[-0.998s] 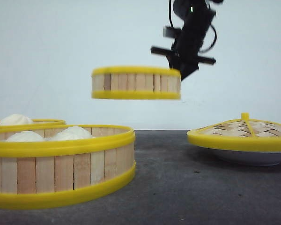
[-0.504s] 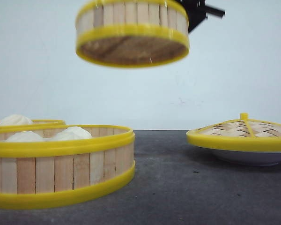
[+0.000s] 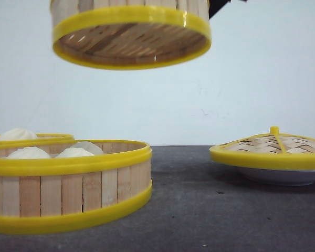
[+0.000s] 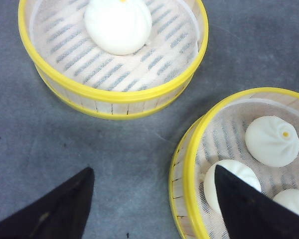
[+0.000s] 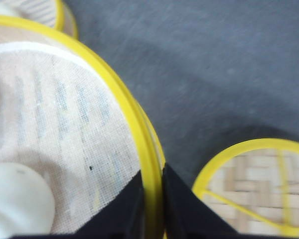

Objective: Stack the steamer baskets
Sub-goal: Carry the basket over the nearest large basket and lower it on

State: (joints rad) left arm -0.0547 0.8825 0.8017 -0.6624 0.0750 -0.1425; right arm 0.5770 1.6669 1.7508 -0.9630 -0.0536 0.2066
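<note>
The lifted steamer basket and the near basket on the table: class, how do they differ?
The lifted steamer basket hangs in the air, its woven underside showing; the near basket rests on the table. The right end effector pinches the lifted basket's rim; nothing grips the near basket. Both have yellow rings and slat walls.

clear: table [image 3: 199, 210] centre, mid-frame | blocked: 2 baskets [image 3: 68, 184] lower left, lid [image 3: 270, 149] right, raised basket [image 3: 131, 31] top

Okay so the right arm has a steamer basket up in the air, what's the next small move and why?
Probably carry the lifted basket a little further toward the robot's left, then lower it. The right gripper pinches its rim, and it hangs high, its right edge past that of the near basket of buns on the table. The left gripper is open, holding nothing.
</note>
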